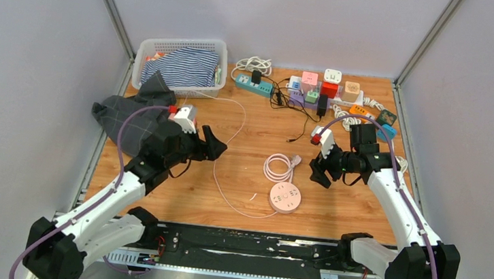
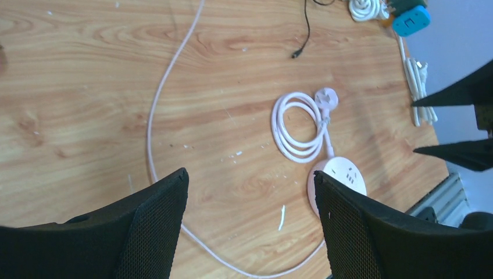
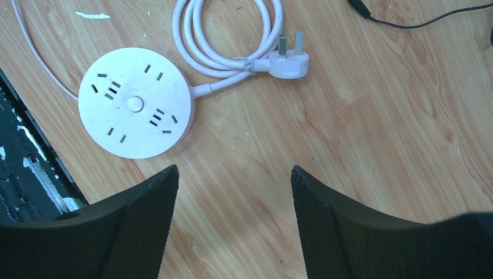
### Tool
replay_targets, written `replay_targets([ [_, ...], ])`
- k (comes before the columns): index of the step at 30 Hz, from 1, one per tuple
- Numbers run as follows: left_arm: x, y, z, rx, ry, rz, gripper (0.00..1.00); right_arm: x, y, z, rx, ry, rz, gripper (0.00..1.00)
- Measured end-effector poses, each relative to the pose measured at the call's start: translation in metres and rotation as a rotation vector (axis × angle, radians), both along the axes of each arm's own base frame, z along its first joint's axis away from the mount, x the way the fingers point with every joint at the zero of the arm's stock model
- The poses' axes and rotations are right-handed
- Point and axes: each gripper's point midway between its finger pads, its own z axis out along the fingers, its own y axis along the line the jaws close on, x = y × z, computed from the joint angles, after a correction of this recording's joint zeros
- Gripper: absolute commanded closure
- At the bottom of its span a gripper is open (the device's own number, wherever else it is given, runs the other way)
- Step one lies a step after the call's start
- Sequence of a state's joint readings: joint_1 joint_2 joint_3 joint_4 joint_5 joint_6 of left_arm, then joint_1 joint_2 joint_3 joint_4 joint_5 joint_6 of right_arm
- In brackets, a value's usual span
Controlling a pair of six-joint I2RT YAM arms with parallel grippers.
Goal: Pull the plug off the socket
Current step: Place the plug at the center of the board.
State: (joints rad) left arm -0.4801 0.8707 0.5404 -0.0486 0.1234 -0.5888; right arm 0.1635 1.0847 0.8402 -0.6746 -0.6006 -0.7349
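A round, flat, pale pink plastic socket (image 1: 284, 198) lies on the wooden worktop (image 1: 244, 139) near its front edge, between the two arms. All the slots on its upper face are uncovered. Its own white cord is tied in a neat coil (image 1: 278, 167) just behind it, and the cord's white three-pin plug (image 3: 289, 61) lies flat on the wood beside the coil, pins bare.

The left pincer (image 1: 211, 146) hangs above the wood to the left of the socket. Its black mesh-faced fingers (image 2: 157, 226) stand wide apart and hold nothing. The right pincer (image 1: 317, 172) hangs to the right of the coil, also spread apart and empty, with the socket ahead of it in the right wrist view.

A thin white cable (image 1: 216, 177) loops across the worktop and runs up to the socket's near side.

Along the far edge lies a teal power strip (image 1: 253, 85) with a black adapter (image 1: 256, 77) seated in it. To its right is a cluster of coloured cube sockets (image 1: 324, 89). At the far left stands a white plastic basket (image 1: 145, 51) holding striped cloth (image 1: 183, 67), with a dark checked garment (image 1: 129, 125) heaped beside it.
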Motion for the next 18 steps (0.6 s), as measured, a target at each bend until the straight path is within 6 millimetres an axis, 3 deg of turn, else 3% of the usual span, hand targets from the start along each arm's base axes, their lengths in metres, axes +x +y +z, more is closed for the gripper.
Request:
replay_targets([
  [6,-0.032,-0.013,-0.014,-0.013,0.0,-0.028,0.21,0.0,0.0,-0.001,-0.004,-0.001,0.002,0.27],
  [10,-0.049,-0.021,-0.035,0.022,0.027,-0.025,0.22,0.001,-0.001,-0.002,-0.007,0.002,0.004,0.27],
  [18,-0.066,-0.021,-0.073,0.129,0.098,0.08,0.25,0.0,-0.002,-0.004,-0.013,0.004,0.004,0.27],
])
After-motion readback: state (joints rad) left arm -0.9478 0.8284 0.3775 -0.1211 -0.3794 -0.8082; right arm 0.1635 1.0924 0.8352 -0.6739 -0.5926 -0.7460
